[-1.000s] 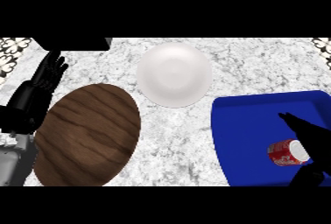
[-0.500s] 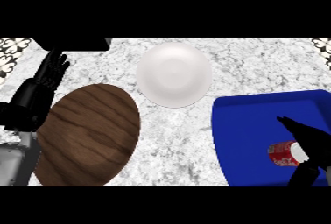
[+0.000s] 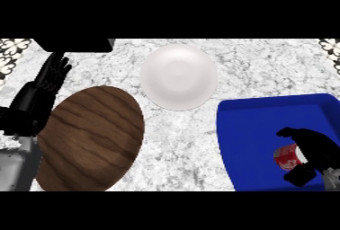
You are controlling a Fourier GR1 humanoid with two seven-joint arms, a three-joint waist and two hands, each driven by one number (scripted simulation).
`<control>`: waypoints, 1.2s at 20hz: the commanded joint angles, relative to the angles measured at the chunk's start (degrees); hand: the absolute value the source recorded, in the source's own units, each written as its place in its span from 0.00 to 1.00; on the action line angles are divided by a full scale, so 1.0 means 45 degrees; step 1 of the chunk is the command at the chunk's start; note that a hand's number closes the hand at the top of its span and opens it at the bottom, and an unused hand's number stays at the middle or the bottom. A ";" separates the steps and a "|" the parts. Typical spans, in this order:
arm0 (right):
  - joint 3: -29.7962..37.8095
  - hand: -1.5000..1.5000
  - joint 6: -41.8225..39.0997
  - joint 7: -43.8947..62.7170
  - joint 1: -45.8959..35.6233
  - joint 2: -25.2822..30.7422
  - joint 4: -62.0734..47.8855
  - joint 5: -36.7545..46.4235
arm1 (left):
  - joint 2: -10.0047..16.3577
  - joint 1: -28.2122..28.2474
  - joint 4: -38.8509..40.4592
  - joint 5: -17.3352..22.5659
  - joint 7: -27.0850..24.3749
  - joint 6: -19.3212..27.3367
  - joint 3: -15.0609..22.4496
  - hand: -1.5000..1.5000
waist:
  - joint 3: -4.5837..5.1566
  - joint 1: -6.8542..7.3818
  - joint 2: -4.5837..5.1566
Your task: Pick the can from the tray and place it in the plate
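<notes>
Toward the lower right of the head view, a blue tray (image 3: 262, 126) lies on the speckled white marble table (image 3: 186, 134), its far rim running level and its right part cut off by the view's edge. The can (image 3: 288, 157) lies inside this tray, near its lower right corner. It is red with a pale end and rests on its side on the blue floor.

The right robot hand (image 3: 319, 148) comes in from the lower right and is curled round the can. Its black fingers (image 3: 293, 133) arch over the can's far side, its thumb (image 3: 300, 174) hooks in at the near side, and the can shows between them. Whether the can is lifted clear of the tray floor cannot be told.

Up and to the left of the tray, well apart from the can, sits the white plate (image 3: 178, 76). It is smooth and bare and looks taller than wide. A strip of table separates it from the tray's far left corner.

Left of centre lies a large wood-grained oval board (image 3: 90, 139), dark brown, tilted so that its top leans to the right.

At the left edge the left robot hand (image 3: 50, 75) rests open with its fingers straight and pointing up, holding nothing. Its grey forearm (image 3: 15, 167) runs down to the lower corner just beside the board.

A black block (image 3: 73, 44) sits at the table's far edge above this hand.
</notes>
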State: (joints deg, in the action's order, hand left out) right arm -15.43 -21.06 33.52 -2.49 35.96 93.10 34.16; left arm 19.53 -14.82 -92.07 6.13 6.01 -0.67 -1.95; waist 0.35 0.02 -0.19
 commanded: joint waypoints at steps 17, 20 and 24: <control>0.0697 1.00 0.5649 1.0092 0.3146 -0.5764 0.2147 0.7325 | 0.0321 0.0672 0.0133 -0.0149 0.0006 0.0240 -0.0784 0.50 | 0.0131 -0.1282 -0.0369; -0.0047 1.00 0.5870 1.0272 0.3193 -0.7042 0.3294 0.8971 | 0.0320 0.0653 -0.0002 -0.0141 0.0005 0.0104 -0.0641 0.50 | 0.0102 -0.1023 -0.0376; -0.1380 1.00 0.5904 1.0299 0.2556 -0.7924 0.4473 1.1608 | 0.0267 0.0589 0.0065 0.0020 -0.0129 -0.0084 -0.0617 0.50 | 0.0106 -0.0586 -0.0286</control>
State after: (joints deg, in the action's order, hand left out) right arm -16.10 3.26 67.95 11.23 4.91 108.67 77.32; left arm 20.80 -12.05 -91.89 5.69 5.99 -0.36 -4.75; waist 1.03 -4.14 -1.86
